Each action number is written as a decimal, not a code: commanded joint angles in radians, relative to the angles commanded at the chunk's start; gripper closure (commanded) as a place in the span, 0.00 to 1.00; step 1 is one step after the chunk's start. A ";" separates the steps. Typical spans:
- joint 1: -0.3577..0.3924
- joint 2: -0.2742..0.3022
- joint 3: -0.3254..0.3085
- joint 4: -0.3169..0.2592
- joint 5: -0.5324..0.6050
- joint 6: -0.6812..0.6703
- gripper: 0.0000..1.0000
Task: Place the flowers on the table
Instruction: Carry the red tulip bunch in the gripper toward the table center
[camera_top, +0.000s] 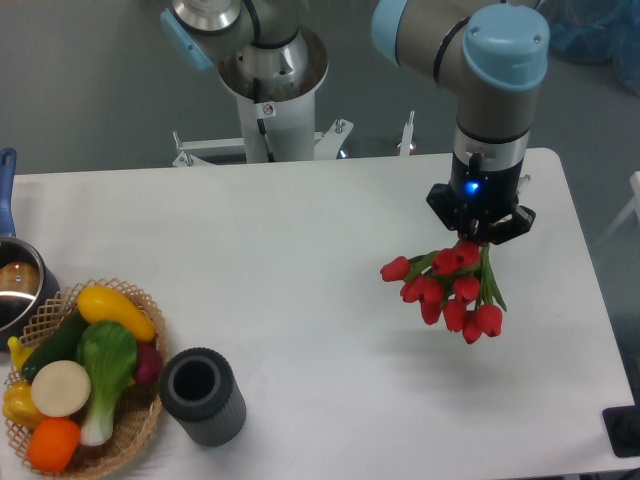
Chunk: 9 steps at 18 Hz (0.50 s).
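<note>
The flowers (450, 290), a bunch of red tulip buds with green stems and leaves, hang below my gripper (478, 236) at the right side of the white table (300, 260). The gripper is shut on the stems, and its fingertips are visible above the buds. The bunch is held above the tabletop, with a faint shadow on the surface below it. The buds point down and to the left.
A dark grey ribbed cylinder cup (203, 395) stands at the front left. A round wicker basket (130, 430) with toy vegetables and fruit sits at the left front corner. A metal pot with a blue handle (15, 285) is at the left edge.
</note>
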<state>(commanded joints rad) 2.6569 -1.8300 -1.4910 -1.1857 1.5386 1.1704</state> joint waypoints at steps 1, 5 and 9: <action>-0.008 -0.002 0.000 -0.006 0.002 -0.002 1.00; -0.035 -0.006 -0.002 -0.021 0.000 -0.012 1.00; -0.054 -0.006 -0.014 -0.066 0.002 -0.014 1.00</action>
<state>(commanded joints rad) 2.6033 -1.8362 -1.5048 -1.2516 1.5401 1.1566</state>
